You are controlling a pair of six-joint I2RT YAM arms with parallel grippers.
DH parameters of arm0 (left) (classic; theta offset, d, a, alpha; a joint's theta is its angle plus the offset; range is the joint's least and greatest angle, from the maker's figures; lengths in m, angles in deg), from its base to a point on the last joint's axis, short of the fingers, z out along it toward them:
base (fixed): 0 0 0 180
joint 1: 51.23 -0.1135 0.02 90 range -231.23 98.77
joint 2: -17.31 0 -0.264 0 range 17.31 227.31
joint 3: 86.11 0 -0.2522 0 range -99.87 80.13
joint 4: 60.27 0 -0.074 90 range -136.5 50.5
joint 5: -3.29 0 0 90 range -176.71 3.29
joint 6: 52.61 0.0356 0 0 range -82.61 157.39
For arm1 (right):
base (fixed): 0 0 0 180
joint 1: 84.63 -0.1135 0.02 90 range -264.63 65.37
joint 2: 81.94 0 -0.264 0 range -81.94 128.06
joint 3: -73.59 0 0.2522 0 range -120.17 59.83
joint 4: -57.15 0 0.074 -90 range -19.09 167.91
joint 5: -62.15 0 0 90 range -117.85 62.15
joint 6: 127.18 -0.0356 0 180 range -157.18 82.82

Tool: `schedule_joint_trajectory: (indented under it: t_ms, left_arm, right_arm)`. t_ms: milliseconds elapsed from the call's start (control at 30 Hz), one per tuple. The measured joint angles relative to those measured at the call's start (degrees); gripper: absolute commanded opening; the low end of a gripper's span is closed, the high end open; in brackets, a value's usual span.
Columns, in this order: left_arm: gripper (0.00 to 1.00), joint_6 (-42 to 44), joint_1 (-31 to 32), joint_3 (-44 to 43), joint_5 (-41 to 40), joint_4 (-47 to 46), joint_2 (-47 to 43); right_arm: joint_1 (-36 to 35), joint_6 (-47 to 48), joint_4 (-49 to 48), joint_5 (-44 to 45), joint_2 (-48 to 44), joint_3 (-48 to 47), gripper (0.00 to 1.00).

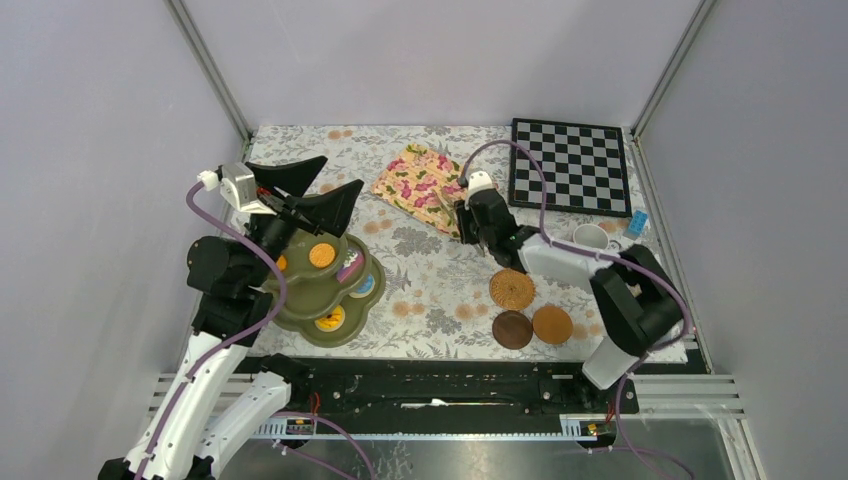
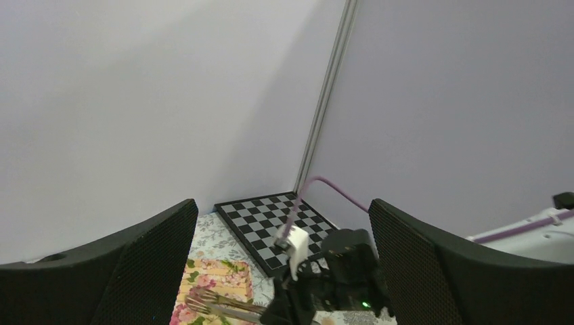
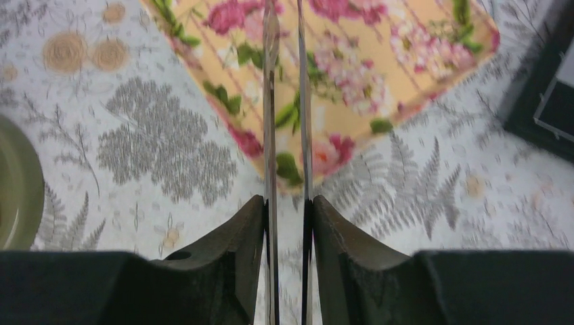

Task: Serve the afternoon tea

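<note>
The olive-green tiered stand [image 1: 300, 312] stands at the left and holds several small toy pastries, among them an orange one [image 1: 322, 254] and a yellow one [image 1: 330, 320]. My left gripper [image 1: 318, 190] is open and empty, raised above the stand. My right gripper [image 1: 455, 215] is shut on the metal tongs [image 3: 271, 101], whose tips hover over a floral napkin [image 1: 418, 185]. Three round coasters lie at front right: woven [image 1: 511, 289], dark brown [image 1: 512, 329], orange-brown [image 1: 552, 324]. One pale mug [image 1: 590, 236] shows behind the right arm. The other mugs are hidden.
The black-and-white chessboard [image 1: 570, 165] lies at the back right. A small blue object [image 1: 636, 222] sits by its near corner. Grey walls enclose the flowered tablecloth on three sides. The left wrist view shows the right gripper [image 2: 338, 271] and the tongs [image 2: 216, 305].
</note>
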Motion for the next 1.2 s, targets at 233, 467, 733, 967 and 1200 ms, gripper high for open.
schedule_joint_trajectory:
  t_ms: [233,467,733,967,1200]
  left_arm:
    - [0.99,0.0,0.0,0.3,0.0,0.0,0.0]
    - [0.99,0.0,0.0,0.3,0.0,0.0,0.0]
    - [0.99,-0.1,0.0,0.4,0.1,0.0,0.0]
    - [0.99,-0.1,0.0,0.5,0.3,-0.3,0.4]
    - [0.99,-0.7,0.0,0.6,0.6,-0.4,1.2]
  right_arm:
    - [3.9,0.8,-2.8,-6.0,13.7,-11.7,0.44]
    - [5.4,1.3,2.0,-7.5,22.0,-19.8,0.49]
    - [5.4,1.9,7.4,-7.4,22.1,-22.4,0.65]
    - [5.4,1.5,13.0,-7.4,20.6,-23.3,0.82]
    - [5.4,-1.0,17.0,-7.3,4.8,-16.1,0.89]
